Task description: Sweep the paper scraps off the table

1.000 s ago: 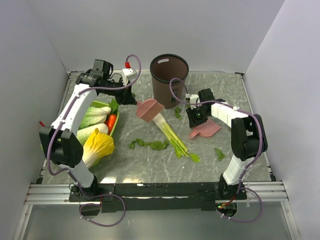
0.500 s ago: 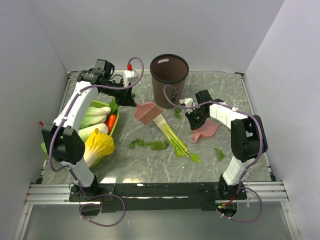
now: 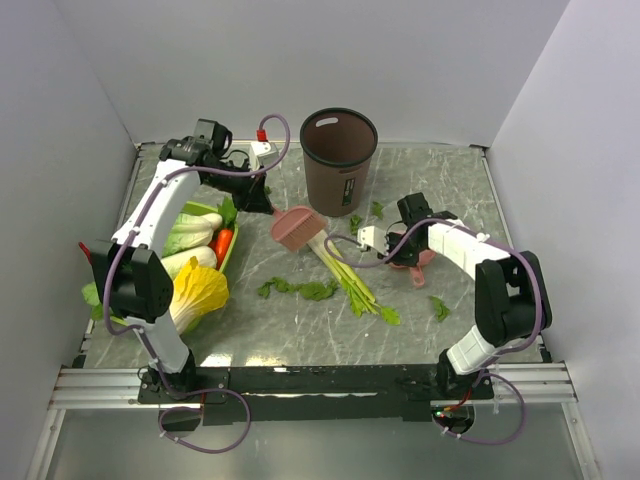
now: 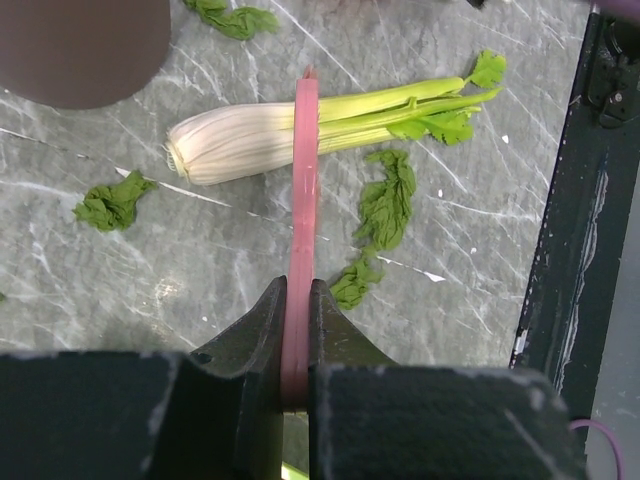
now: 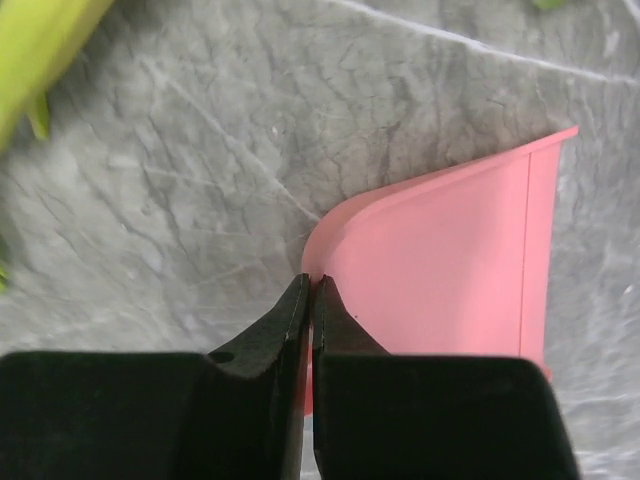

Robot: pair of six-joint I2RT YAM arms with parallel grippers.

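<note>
Left fingers (image 4: 255, 340) clench pink brush (image 4: 303, 200), right fingers (image 5: 287, 325) pinch pink dustpan (image 5: 450, 260). Paper scraps (image 3: 300, 290) lie scattered on tabletop (image 3: 260, 335); seemingly nothing swept yet.

The left end effector (image 4: 296, 292) is clamped on a thin pink tool (image 4: 303, 200), seen edge-on. Its blade crosses in front of the stalk (image 4: 240, 145) near the white base. The stalk lies on the grey marbled bench (image 4: 180, 270), with its leafy end to the right. Several paper scraps (image 4: 386, 192) lie just below the stalk's green half. A single scrap (image 4: 112, 203) sits left of its base, and a further one (image 4: 235, 18) lies above it, beside a brown bin (image 4: 80, 45).
</note>
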